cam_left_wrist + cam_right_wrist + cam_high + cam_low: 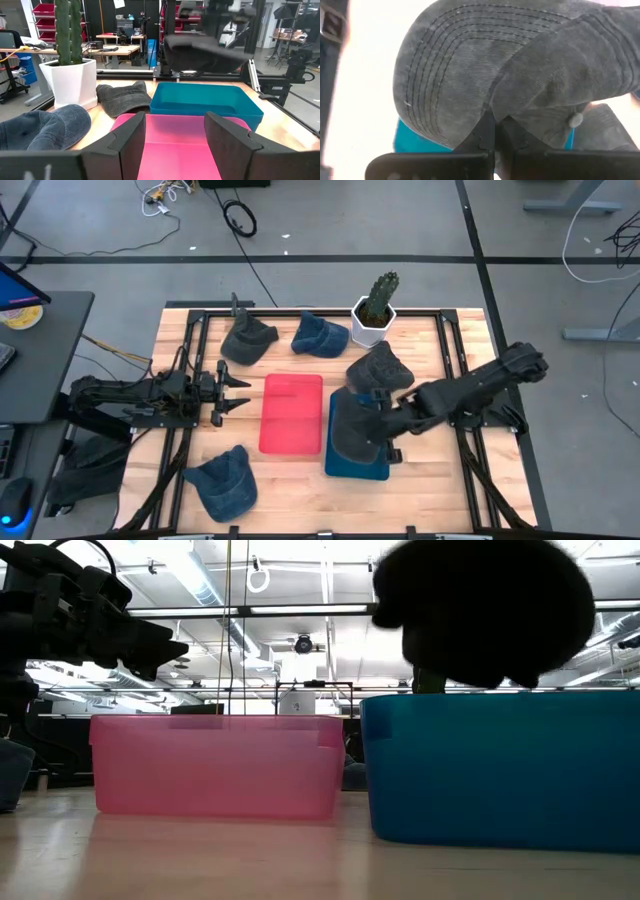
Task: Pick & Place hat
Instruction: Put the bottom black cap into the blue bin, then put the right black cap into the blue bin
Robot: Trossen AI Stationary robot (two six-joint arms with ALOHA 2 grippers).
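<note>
Looking down from the high view, the right gripper (382,423) reaches in from the right and pinches a dark grey hat (352,430), holding it over the blue bin (357,464). The pink bin (291,413) sits just left of the blue bin, near the middle of the table (300,490). The left gripper (232,392) waits to the left of the pink bin with its fingers spread apart and nothing in them. A second dark grey hat (382,367) lies just past the blue bin, on the far side. A cactus in a white pot (374,314) stands at the far edge. To its left lie a blue hat (320,335) and then another grey hat (247,340). One more blue hat (225,480) lies at the near left. In the low view, the held hat (485,610) hangs as a dark shape above the blue bin (500,765), and it does not touch the rim. The pink bin (215,765) stands beside it on the left. In the left wrist view, the two dark fingers (127,137) stand wide apart above the pink bin (175,145), and the blue bin (205,102) is beyond it with the hat (205,52) in the air over it. In the right wrist view, the fingers (482,132) are pressed together on the grey cloth of the hat (485,70), with the blue bin (410,140) showing below.
</note>
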